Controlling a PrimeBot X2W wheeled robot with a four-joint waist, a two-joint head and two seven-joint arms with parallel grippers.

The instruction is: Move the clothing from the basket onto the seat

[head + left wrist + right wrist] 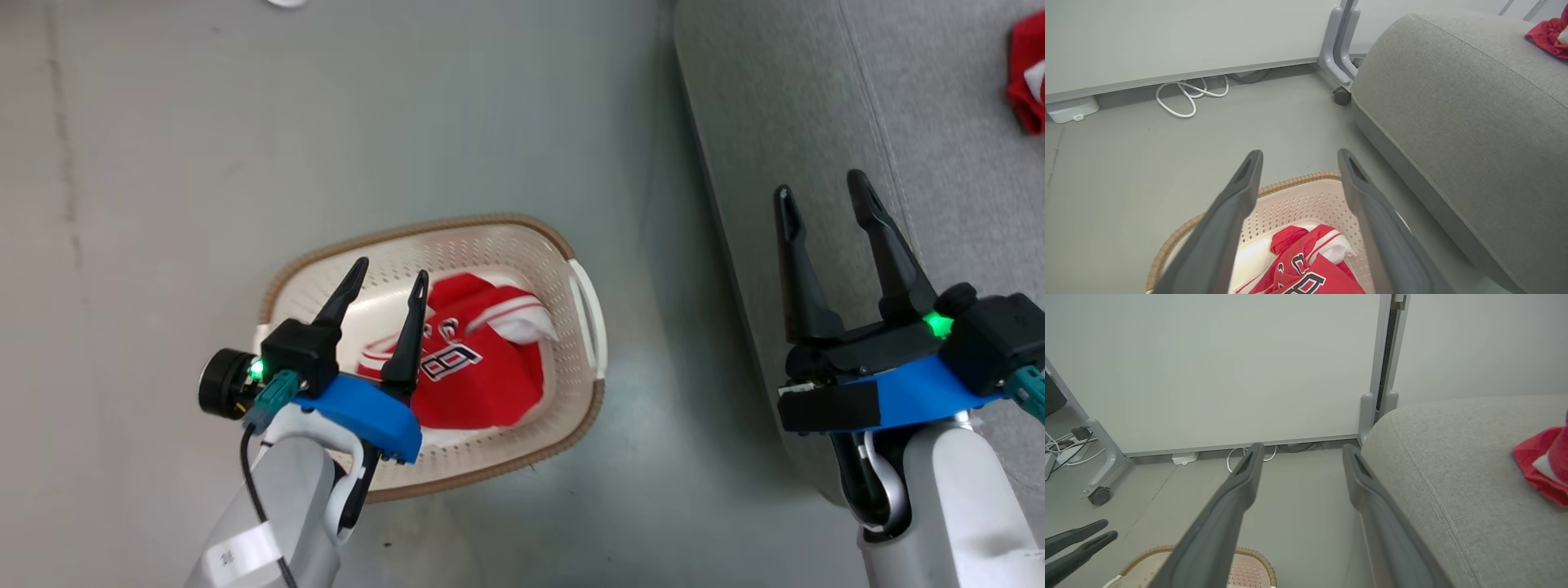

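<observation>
The red jersey (482, 363) with white striped sleeves and a black-and-white number lies crumpled in the cream basket (563, 253) on the floor. My left gripper (390, 274) hovers open over the basket's left half, above the jersey (1306, 269), with nothing between its fingers. A second red garment (1027, 69) lies on the light-grey seat (816, 106) at the far right. My right gripper (820, 192) stands open and empty above the seat's near edge. The basket rim (1249, 555) and seat (1453, 457) appear past the right fingers.
Grey floor surrounds the basket. A white partition wall (1167, 36) with a wheeled foot (1341, 96) stands beyond, with white cables (1188, 92) and a small white box (1071, 109) along its base. The seat (1453, 102) rises just right of the basket.
</observation>
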